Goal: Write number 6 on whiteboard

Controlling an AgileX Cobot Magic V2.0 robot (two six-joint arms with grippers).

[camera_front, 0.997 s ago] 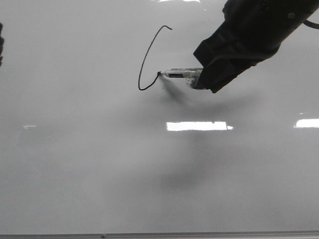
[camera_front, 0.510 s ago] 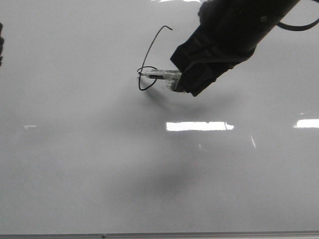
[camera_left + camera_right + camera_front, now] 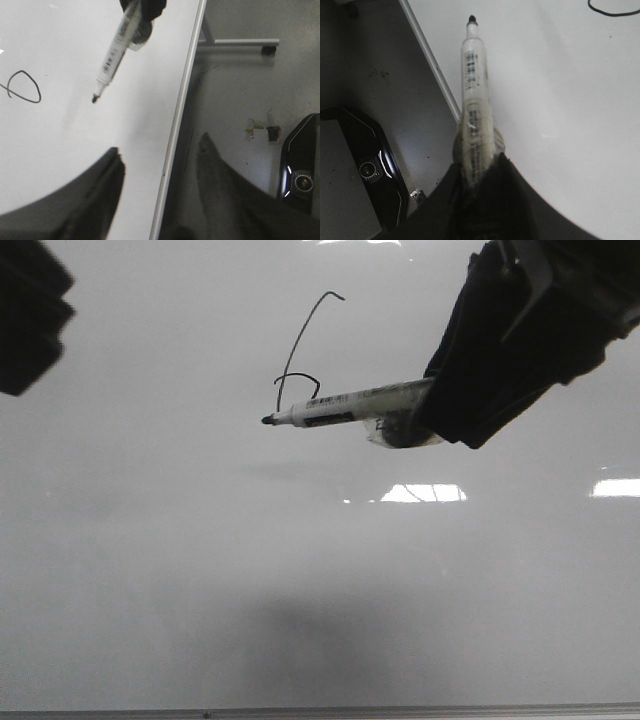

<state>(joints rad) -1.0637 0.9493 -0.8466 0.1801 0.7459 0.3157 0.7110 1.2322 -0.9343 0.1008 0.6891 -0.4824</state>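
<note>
The number 6 [image 3: 300, 340] is a thin black line on the whiteboard [image 3: 200, 570], a tall slanted stroke with a small loop at its base. My right gripper [image 3: 425, 420] is shut on a white marker [image 3: 350, 403]. The marker's black tip hangs just left of the loop, lifted off the board, and its barrel hides the loop's lower part. In the left wrist view the loop [image 3: 24, 87] is closed and the marker [image 3: 116, 52] points beside it. My left gripper [image 3: 159, 160] is open and empty over the board's edge, and shows dark at the upper left of the front view [image 3: 30, 315].
The board's thin grey frame [image 3: 320, 710] runs along the near edge and shows in the left wrist view [image 3: 185, 90]. Beyond it lies the floor with a black device with a lens [image 3: 300, 170] and a metal stand bar [image 3: 235, 42].
The right gripper closed the loop of the 6, then lifted the marker off the board and drew back to the right. The left gripper has come into the front view at upper left.
</note>
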